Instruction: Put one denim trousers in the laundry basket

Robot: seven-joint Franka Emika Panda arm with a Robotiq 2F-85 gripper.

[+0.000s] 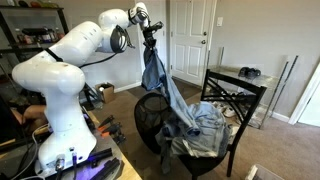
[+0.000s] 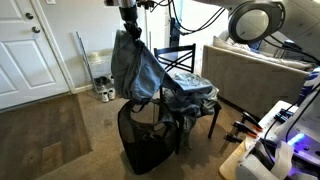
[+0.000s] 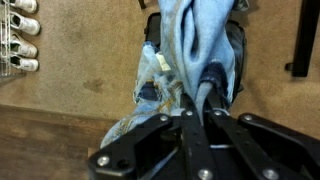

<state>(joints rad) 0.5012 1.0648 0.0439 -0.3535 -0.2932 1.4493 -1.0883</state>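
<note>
My gripper (image 1: 151, 37) is shut on the denim trousers (image 1: 158, 75) and holds them high in the air. The medium-blue jeans hang down from the fingers, and their lower end reaches past the round black mesh laundry basket (image 1: 148, 122) to the heap on the chair. In an exterior view the gripper (image 2: 129, 27) holds the trousers (image 2: 137, 68) right above the basket (image 2: 142, 143). In the wrist view the fingers (image 3: 198, 100) pinch the trousers (image 3: 195, 40), which hang down over the dark basket below.
A black metal chair (image 1: 238, 100) stands beside the basket, with a heap of paler grey-blue jeans (image 1: 205, 130) on its seat; both also show in an exterior view (image 2: 190, 88). White doors, a sofa (image 2: 245, 70) and shoes (image 2: 103, 91) stand around on the carpet.
</note>
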